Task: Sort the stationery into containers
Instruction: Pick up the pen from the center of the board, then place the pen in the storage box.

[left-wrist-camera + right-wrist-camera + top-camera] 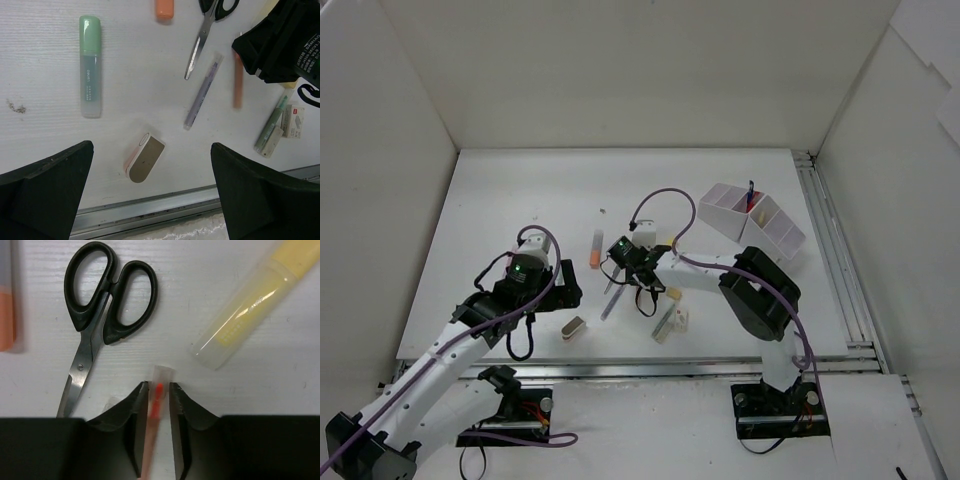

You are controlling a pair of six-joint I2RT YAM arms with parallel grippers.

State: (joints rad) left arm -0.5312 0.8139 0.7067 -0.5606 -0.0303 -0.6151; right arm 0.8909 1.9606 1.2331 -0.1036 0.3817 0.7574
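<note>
white walls (380,150) close in the surface (520,200) on the left, back and right, and a metal rail (670,368) runs along its near edge. the loose items lie in a cluster towards that near edge, well apart from the back wall.

furthest left, the left end effector (151,150) hangs over the surface with its two black fingers spread wide, gripping nothing. under it we see a green marker (90,65) with a frosted plastic barrel lying flat, and nearer the rail a small rounded block (145,159), tan on top with a pale edge.

next comes an orange marker (595,245), then a slim purple pen (202,92) lying just beside the blades of the scissors (105,295), which have glossy black loop handles and steel blades. the scissors lie shut.

the right end effector (157,390) is closed on a thin clear pen (159,377) with a red core, its tip poking out past the fingertips near the scissor handles. a yellow marker (250,310) lies at a slant just to the right. a slim green pen (270,125) and a small printed box (292,120) lie side by side, close to the rail.

furthest right, near the side rail, sits the white thin-walled tray (785,235), divided into compartments. a blue and red pen (750,195) stands in one far compartment.
</note>
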